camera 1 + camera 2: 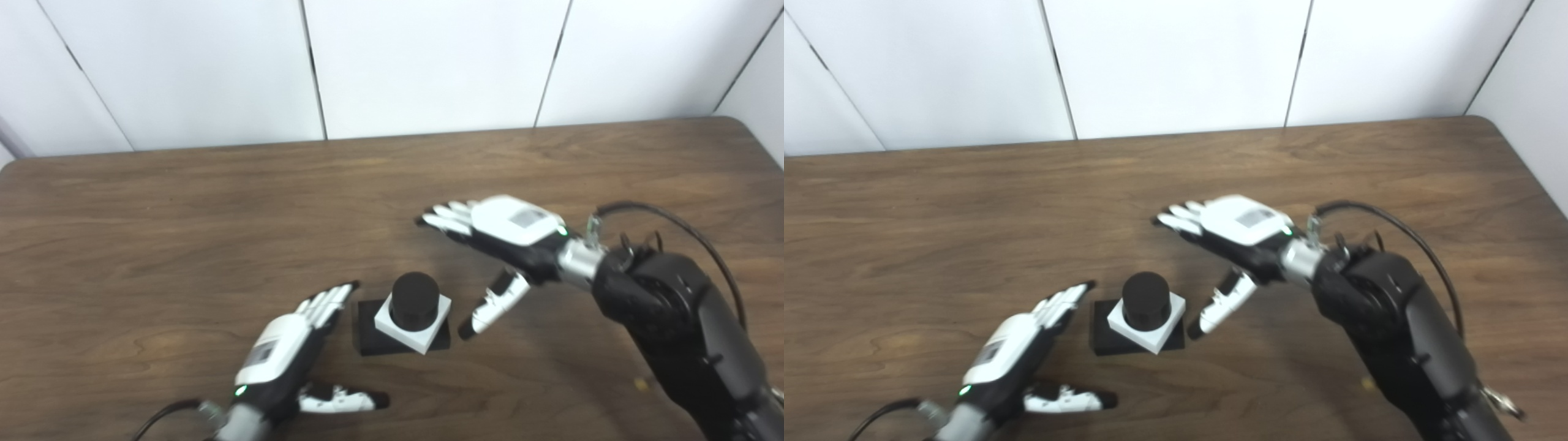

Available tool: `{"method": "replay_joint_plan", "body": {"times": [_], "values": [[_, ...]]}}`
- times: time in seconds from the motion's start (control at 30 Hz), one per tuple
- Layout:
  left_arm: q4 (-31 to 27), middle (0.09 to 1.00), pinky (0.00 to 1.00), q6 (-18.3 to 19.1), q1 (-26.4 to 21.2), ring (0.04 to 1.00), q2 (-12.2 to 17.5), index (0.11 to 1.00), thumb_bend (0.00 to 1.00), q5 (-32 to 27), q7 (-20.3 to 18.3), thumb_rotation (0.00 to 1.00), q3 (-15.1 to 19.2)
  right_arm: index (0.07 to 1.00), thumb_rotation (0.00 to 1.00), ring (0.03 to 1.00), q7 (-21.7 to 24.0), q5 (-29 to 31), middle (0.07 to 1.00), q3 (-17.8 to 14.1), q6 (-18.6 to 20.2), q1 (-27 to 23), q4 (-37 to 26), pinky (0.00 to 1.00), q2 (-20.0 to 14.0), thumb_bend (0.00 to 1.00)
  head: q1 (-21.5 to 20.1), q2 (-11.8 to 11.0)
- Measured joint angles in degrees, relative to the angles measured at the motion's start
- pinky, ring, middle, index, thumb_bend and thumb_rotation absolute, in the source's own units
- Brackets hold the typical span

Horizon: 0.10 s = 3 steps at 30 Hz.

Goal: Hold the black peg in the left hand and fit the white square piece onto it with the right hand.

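The black peg [414, 300] stands upright on its black square base [369, 335] near the table's front middle. The white square piece [392, 324] sits around the peg, resting on the base and turned a little against it. My left hand [288, 352] lies open just left of the base, its fingers reaching toward it without touching, its thumb stretched out below. To the right of the peg and above it hovers my right hand [499, 236], open, with the thumb hanging down close to the white piece. Neither hand holds anything.
A brown wooden table [184, 233] carries everything. White wall panels [429, 61] rise behind its far edge. The right forearm [680, 324] and its cable cover the table's front right part.
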Motion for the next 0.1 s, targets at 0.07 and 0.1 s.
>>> {"method": "replay_joint_plan", "body": {"times": [0.07,0.1], "values": [[-0.3,1.0,0.94,-0.7,1.5,1.0,-1.1,1.0,1.0,-4.1,2.1,0.56,3.3,1.0,0.99,1.0,-2.0,4.1,1.0,-2.8,1.1,2.6,0.4,0.95,0.4,0.8,0.4,0.1],[-0.3,1.0,0.95,-0.8,2.3,1.0,-2.2,1.0,1.0,-6.9,3.5,0.56,5.4,1.0,0.99,1.0,-3.5,6.7,1.0,-4.9,1.9,4.4,0.7,0.93,1.1,0.79,0.2,0.1]]}}
